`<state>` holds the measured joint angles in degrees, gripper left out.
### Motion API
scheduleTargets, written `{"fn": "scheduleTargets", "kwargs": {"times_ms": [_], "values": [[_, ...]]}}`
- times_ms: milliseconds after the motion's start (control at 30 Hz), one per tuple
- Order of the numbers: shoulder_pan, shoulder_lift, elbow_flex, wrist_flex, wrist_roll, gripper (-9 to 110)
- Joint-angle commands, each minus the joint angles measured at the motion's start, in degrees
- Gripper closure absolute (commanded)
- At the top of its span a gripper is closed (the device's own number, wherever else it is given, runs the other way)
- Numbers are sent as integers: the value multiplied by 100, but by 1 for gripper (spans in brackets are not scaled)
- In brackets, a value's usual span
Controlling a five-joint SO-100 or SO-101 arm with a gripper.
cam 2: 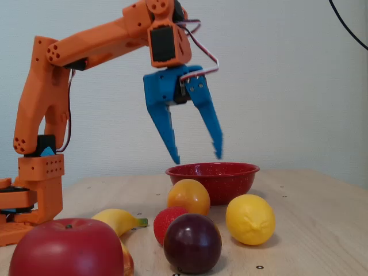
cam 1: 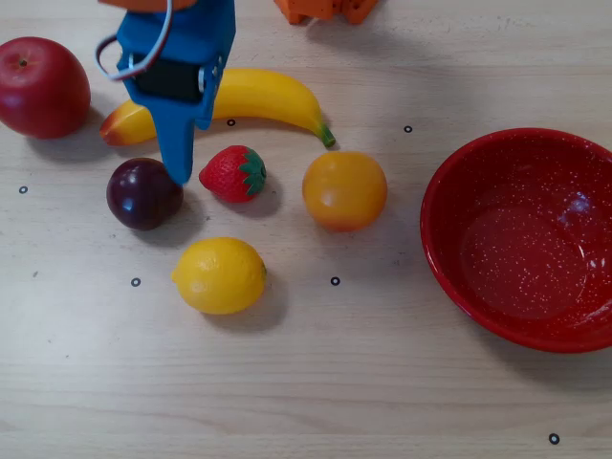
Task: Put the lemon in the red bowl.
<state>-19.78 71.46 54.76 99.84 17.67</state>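
Filling the right side of the overhead view, the red bowl (cam 1: 521, 239) sits empty on the wooden table (cam 1: 382, 392). High in the fixed view, the orange arm (cam 2: 86, 46) holds its blue gripper (cam 2: 196, 155) in the air, jaws spread wide and gripping nothing. Along the overhead view's upper left lie a banana (cam 1: 263, 96) and an apple (cam 1: 40, 86). Resting lower left of centre, the lemon (cam 1: 220, 275) sits well apart from the bowl, below a strawberry (cam 1: 232, 173).
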Motion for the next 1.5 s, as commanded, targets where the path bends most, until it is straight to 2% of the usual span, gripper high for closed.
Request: {"fn": "scheduleTargets", "kwargs": {"times_ms": [0,400,767,1167,1467], "values": [[-105,193,-519,62,352,71],[88,-686,-932,-185,650,36],[352,-1784,-1652,-747,589,35],[694,-2294,-2074,-729,272,32],[571,-2558,-2224,-765,334,33]]}}
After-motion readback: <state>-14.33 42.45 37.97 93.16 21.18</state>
